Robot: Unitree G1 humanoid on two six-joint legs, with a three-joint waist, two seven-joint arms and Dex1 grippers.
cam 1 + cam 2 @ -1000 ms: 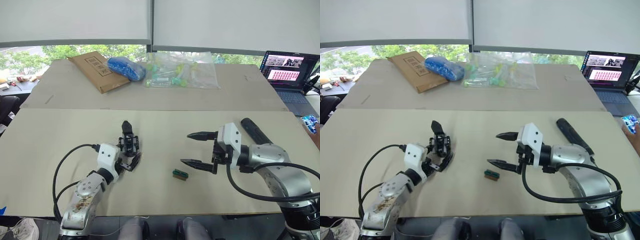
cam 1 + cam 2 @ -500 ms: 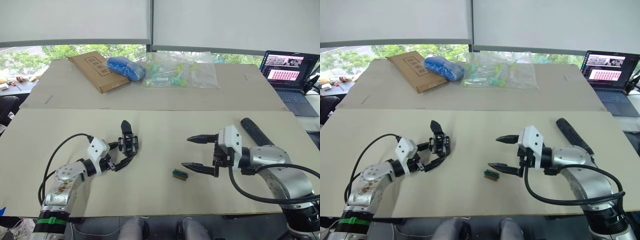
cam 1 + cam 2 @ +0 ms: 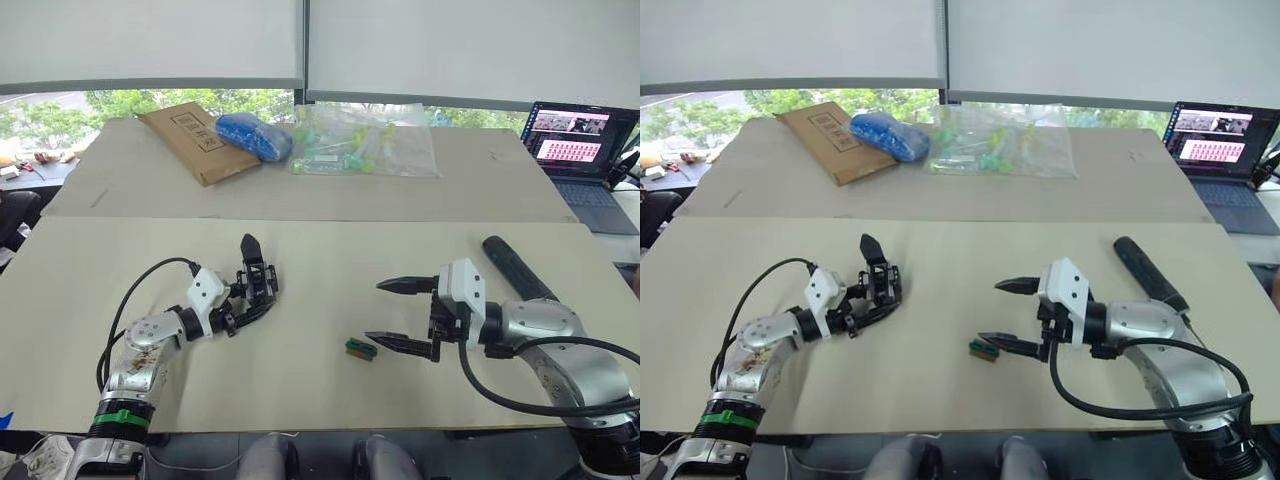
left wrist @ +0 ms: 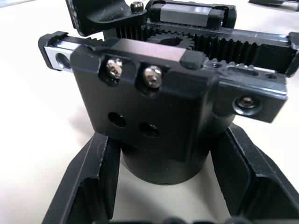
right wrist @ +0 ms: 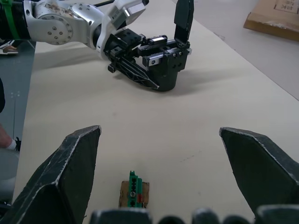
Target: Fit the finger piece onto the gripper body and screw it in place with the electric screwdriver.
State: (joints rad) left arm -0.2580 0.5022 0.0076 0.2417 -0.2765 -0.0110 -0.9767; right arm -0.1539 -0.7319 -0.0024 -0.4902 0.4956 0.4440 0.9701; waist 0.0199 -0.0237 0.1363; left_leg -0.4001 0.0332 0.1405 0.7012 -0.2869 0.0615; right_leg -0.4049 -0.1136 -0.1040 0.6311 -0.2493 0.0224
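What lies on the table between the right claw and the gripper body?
Only the small green-topped block, close to the right claw; bare table up to the gripper body, per the left eye view.

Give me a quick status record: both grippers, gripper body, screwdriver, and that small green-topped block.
left gripper: fingers either side of the gripper body's round base; contact cannot be told
gripper body: standing on the table, pointed finger up
right gripper: open, empty, aimed at the block
green-topped block: flat on the table, just past the right gripper's lower fingertip
electric screwdriver: lying on the table beyond the right arm, untouched
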